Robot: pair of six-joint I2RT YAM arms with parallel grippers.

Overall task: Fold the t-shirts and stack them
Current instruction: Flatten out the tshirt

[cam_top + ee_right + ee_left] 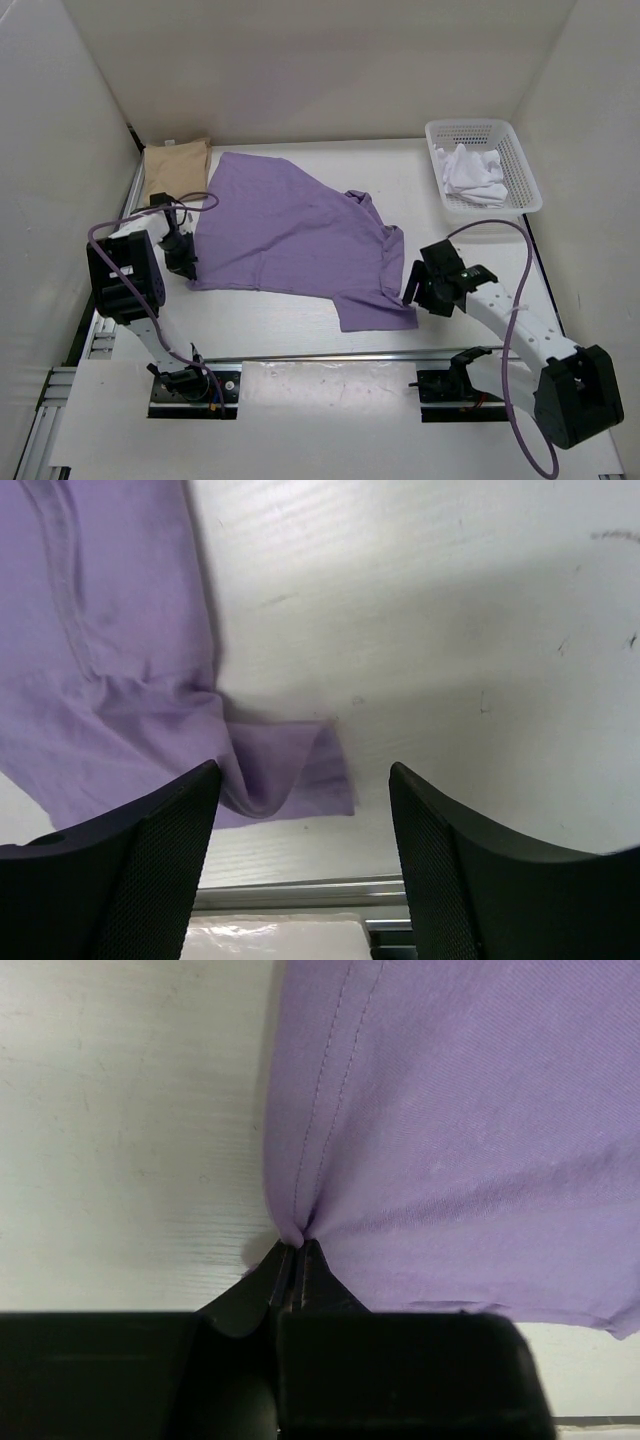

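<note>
Three soft cloth t-shirts sit on the white bench [270, 320], one of each colour. The lavender shirt [290, 235] is the largest shape. It is spread mostly flat across the middle as a slanted, lightly wrinkled sheet, with a stitched hem along its left edge and a sleeve flap folded over at its near right corner. The tan shirt [176, 168] lies as a neat folded rectangle in the far left corner, just beside the lavender one. The white shirt [472, 172] is a crumpled heap inside the one white perforated plastic basket [523, 170] at the far right corner.

Two black grippers are at the lavender cloth. The left gripper [297, 1260] has its jaws pinched tight on the hemmed left edge, and the fabric puckers at the tips. The right gripper [305, 780] stands with its jaws wide apart over the folded sleeve corner, its mesh-textured pads [150, 860] gripping nothing.
</note>
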